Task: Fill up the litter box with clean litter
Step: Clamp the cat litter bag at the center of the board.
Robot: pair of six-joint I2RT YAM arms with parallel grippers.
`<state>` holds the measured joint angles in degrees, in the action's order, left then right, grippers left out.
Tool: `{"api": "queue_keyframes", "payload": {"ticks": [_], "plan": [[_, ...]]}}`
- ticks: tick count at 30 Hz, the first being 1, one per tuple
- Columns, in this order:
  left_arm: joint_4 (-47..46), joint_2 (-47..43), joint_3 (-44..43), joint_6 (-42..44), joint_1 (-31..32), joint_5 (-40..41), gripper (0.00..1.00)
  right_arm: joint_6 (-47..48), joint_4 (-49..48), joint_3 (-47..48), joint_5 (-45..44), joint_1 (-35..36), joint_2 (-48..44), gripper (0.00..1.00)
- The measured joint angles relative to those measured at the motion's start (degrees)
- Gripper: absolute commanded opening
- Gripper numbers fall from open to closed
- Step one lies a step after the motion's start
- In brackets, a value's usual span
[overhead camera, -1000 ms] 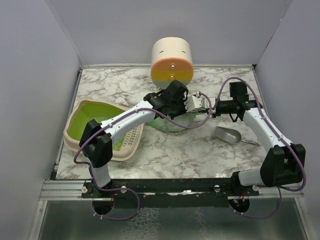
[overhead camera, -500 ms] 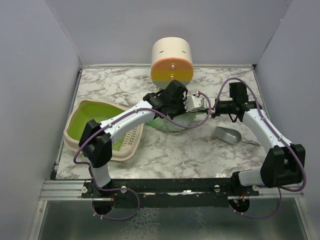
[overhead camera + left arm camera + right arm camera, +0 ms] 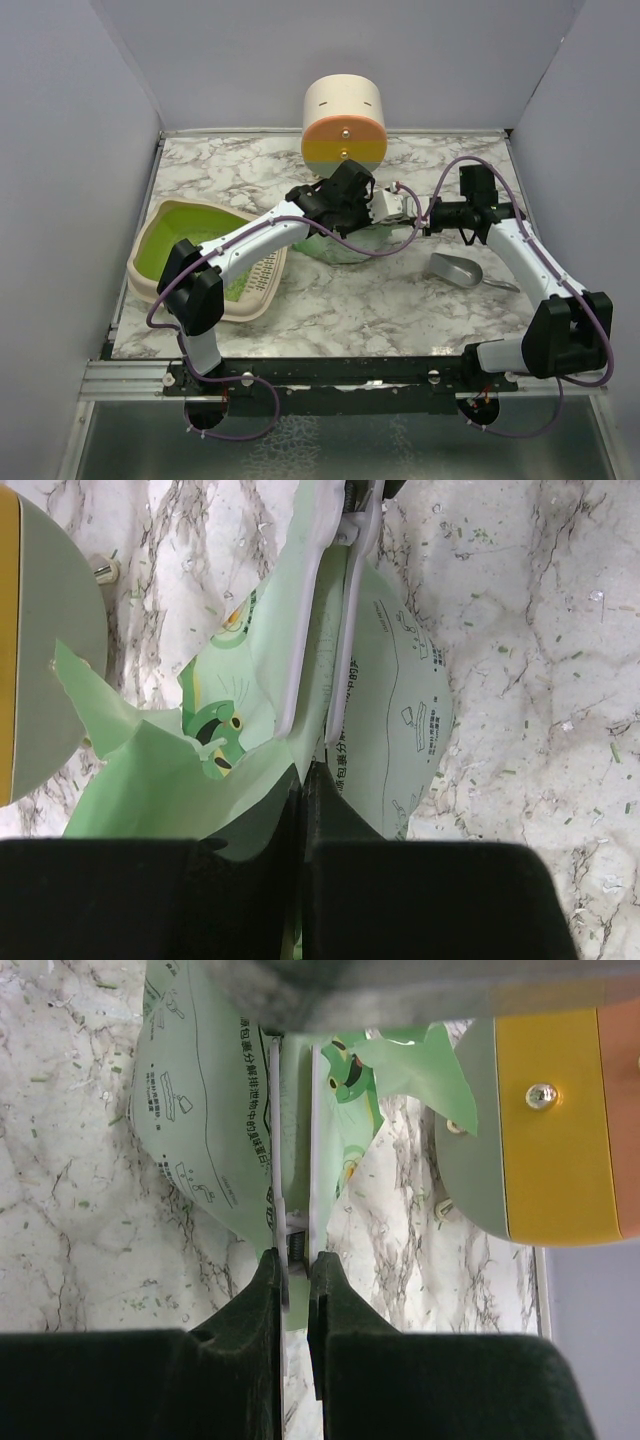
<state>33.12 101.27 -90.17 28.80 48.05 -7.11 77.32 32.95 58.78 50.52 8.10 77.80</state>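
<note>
Left tool point(image 3: 303, 780) is pinching the top of the litter bag point(image 3: 390, 730) and right tool is holding the white bag clip; the litter box point(image 3: 250, 308) is showing bare green, so pouring is likely remaining

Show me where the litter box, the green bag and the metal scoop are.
litter box point(image 3: 175, 228), top external view, bare lime-green inner floor.
mint-green bag point(image 3: 400, 730), left wrist view, printed side panel.
metal scoop point(image 3: 455, 268), top external view, its grey bowl.
</note>
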Motion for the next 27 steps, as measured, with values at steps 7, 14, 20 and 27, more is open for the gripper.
{"api": "queue_keyframes", "payload": {"ticks": [7,14,20,27], "plan": [[0.0,0.0,0.1,-0.2,-0.1,0.0,0.00,-0.1,-0.3,0.0,-0.2,0.0,0.4,0.01],[-0.6,-0.1,0.8,-0.4,-0.3,0.0,0.00,-0.5,-1.9,-0.9,-0.5,0.2,0.5,0.01],[-0.7,-0.2,1.0,-0.4,-0.3,0.0,0.00,-1.9,-2.9,-1.7,-0.7,0.3,-0.5,0.01],[-0.7,-0.5,1.0,-1.2,0.0,-0.4,0.00,-2.7,-4.5,-4.3,-1.5,0.6,-3.1,0.01]]}}
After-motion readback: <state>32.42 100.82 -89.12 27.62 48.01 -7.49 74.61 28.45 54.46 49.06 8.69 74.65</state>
